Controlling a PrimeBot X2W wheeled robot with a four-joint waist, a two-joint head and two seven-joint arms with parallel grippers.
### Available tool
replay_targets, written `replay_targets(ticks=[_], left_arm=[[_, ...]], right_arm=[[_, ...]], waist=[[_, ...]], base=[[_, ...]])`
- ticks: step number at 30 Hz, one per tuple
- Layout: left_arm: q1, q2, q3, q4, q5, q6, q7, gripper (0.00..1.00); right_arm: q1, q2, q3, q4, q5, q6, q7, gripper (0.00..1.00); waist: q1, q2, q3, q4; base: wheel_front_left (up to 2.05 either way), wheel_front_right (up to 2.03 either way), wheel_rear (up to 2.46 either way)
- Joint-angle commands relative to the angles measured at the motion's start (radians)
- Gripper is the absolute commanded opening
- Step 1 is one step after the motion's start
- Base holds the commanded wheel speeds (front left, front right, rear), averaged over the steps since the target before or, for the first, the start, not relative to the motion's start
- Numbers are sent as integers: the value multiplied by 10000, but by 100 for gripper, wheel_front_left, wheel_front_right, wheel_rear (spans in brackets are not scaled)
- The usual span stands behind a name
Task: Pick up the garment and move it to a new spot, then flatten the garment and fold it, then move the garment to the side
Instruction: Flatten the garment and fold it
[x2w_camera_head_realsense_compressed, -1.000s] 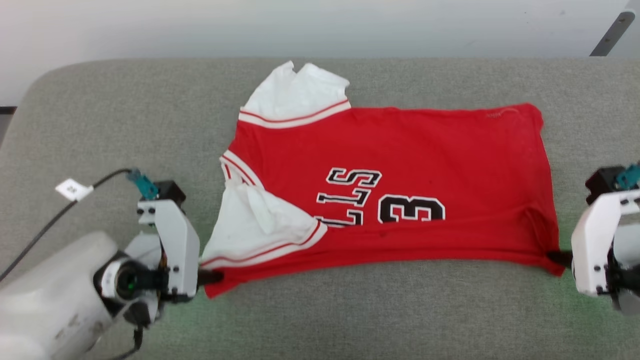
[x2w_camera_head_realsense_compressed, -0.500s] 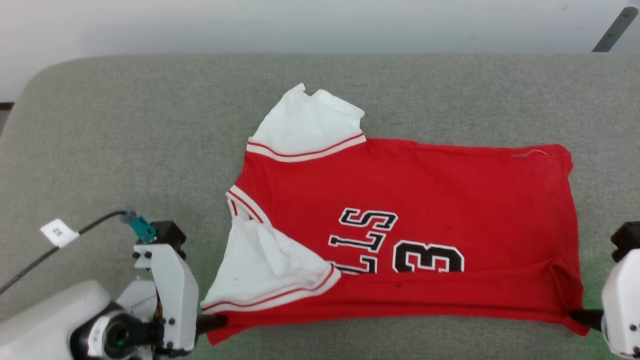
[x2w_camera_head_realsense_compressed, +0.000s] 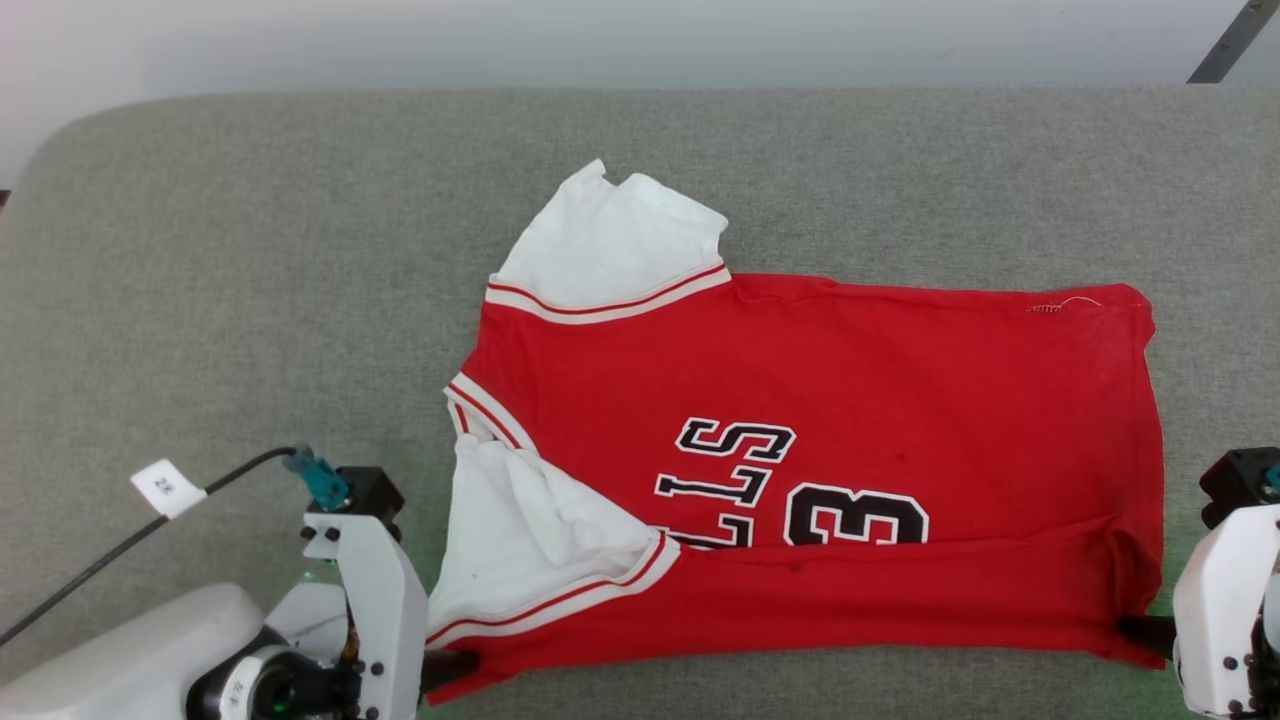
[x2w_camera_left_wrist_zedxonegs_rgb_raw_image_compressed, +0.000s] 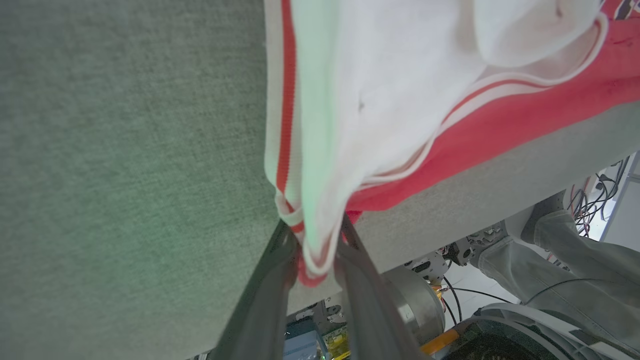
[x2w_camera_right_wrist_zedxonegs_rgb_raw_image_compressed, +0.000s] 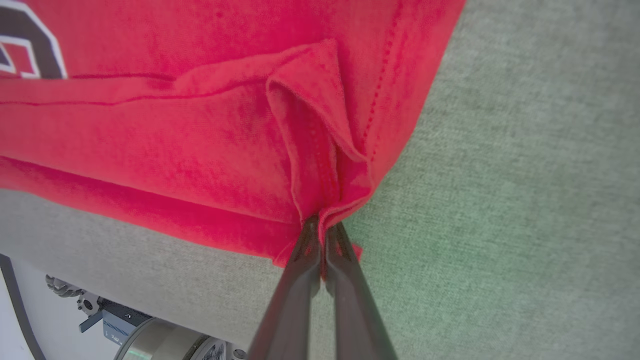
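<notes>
A: Red jersey tee, the garment (x2w_camera_head_realsense_compressed: 800, 400). Where does it sit?
B: On the grey padded worktop (x2w_camera_head_realsense_compressed: 250, 300), spread along the near edge, right of centre. Neck end points to the left edge, hem to the right edge.
A: Sleeves?
B: The far white sleeve (x2w_camera_head_realsense_compressed: 610, 240) sticks out toward the far edge. The near white sleeve (x2w_camera_head_realsense_compressed: 530, 530) is rumpled and lies over the chest. A red fold along the near side covers the bottom of the black lettering (x2w_camera_head_realsense_compressed: 790, 485).
A: And the left gripper (x2w_camera_head_realsense_compressed: 455, 668)?
B: At the shirt's near left corner. In the wrist view its fingers are a little apart, with the striped trim corner bunched between them and touching both. Pinched or loose, cannot tell.
A: And the right gripper (x2w_camera_head_realsense_compressed: 1140, 632)?
B: At the near right hem corner, closed tight on a pinch of red hem. The cloth puckers up from the tips.
A: Both corners by the near edge?
B: Yes, right at it.
</notes>
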Motion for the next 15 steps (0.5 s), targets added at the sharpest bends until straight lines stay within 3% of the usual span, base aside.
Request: replay_targets(ticks=[1, 2, 3, 4, 6, 15], left_arm=[[53, -65, -8, 86, 76, -83, -14, 70], [9, -114, -6, 173, 92, -133, -27, 89], [-51, -126, -7, 249, 163, -157, -27, 100], [-109, -116, -16, 302, 216, -152, -12, 100], [-206, -77, 4, 349, 269, -178, 30, 100], [-962, 436, 218, -70, 668, -79, 341, 100]], right_arm=[[-80, 65, 99, 93, -85, -11, -72, 0], [-127, 43, 181, 129, -107, -11, -115, 6], [-179, 27, 248, 170, -138, -11, -165, 34], [-221, 17, 303, 186, -137, -11, -195, 41], [-291, -58, 335, 220, -176, -11, -289, 100], [-677, -188, 454, -14, -114, -11, -444, 100]], waist=[[0, 0, -7, -7], [0, 0, -17, -7], [0, 0, -33, -10], [0, 0, -56, -16], [0, 0, -117, -17], [0, 0, -382, -128]], base=[[0, 0, 0], [0, 0, 0], [0, 0, 0], [0, 0, 0], [0, 0, 0], [0, 0, 0]])
